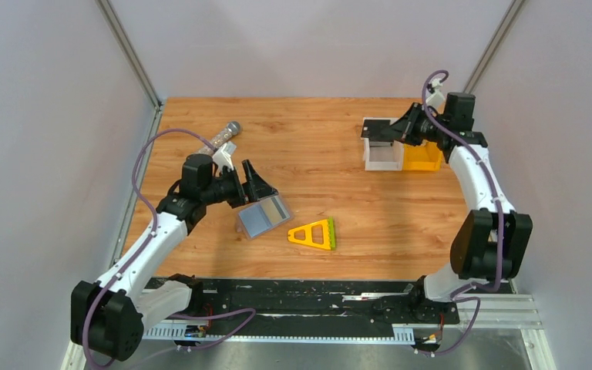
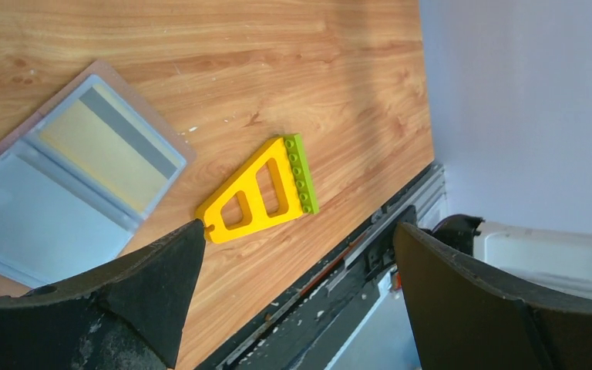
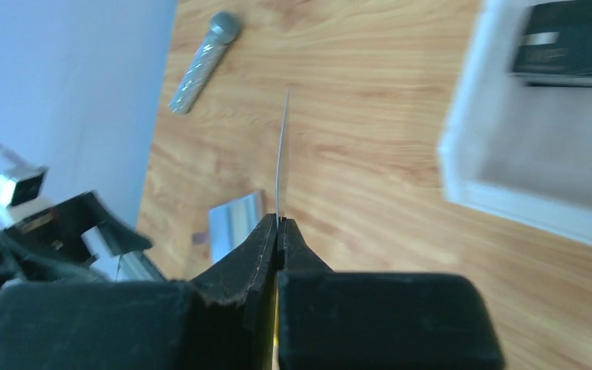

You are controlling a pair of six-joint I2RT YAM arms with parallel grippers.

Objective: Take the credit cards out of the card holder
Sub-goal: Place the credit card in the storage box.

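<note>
The card holder (image 1: 264, 216) lies open on the wooden table, grey-blue inside. In the left wrist view the card holder (image 2: 62, 193) shows a tan/gold credit card (image 2: 108, 154) in its far panel. My left gripper (image 1: 248, 188) hovers just above and left of the holder, open and empty (image 2: 299, 231). My right gripper (image 1: 389, 132) is over the white bin (image 1: 381, 158) at the back right. It is shut (image 3: 279, 220) on a thin card seen edge-on (image 3: 282, 154). A dark card (image 3: 570, 46) lies in the white bin (image 3: 462, 131).
A yellow-and-green triangular frame (image 1: 314, 233) lies right of the holder and shows in the left wrist view (image 2: 258, 189). An orange bin (image 1: 422, 156) adjoins the white one. A grey microphone-like stick (image 1: 222, 137) lies at the back left. Black rails run along the near edge.
</note>
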